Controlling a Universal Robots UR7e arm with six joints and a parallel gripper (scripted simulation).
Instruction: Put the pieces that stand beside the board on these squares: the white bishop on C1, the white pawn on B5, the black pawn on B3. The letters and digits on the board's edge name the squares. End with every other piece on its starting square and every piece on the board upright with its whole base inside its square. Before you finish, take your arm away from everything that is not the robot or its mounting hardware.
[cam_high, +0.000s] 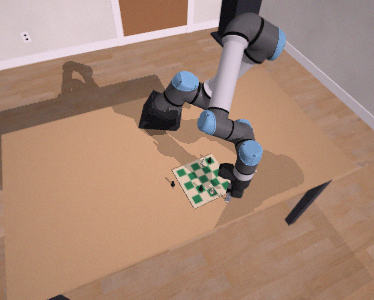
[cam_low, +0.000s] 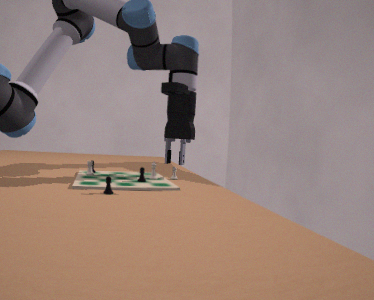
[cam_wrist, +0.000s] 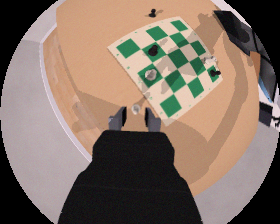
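Note:
The green and cream chessboard (cam_high: 202, 180) lies near the table's right edge. My gripper (cam_low: 175, 157) is open and empty. It hangs straight above a small white piece (cam_low: 173, 173) that stands on the table just off the board's edge. In the wrist view that piece (cam_wrist: 135, 107) shows between my fingertips, below them. A black pawn (cam_high: 172, 184) stands off the board on the opposite side and also shows in the wrist view (cam_wrist: 150, 12). On the board stand a black piece (cam_low: 142, 175), a white piece (cam_low: 154, 170) and two pieces at the far edge (cam_low: 91, 166).
The table's edge runs close behind the gripper (cam_wrist: 69, 128). A dark box (cam_high: 160, 114), the arm's base, sits at the table's back. A dark slab (cam_high: 307, 201) stands off the table at the right.

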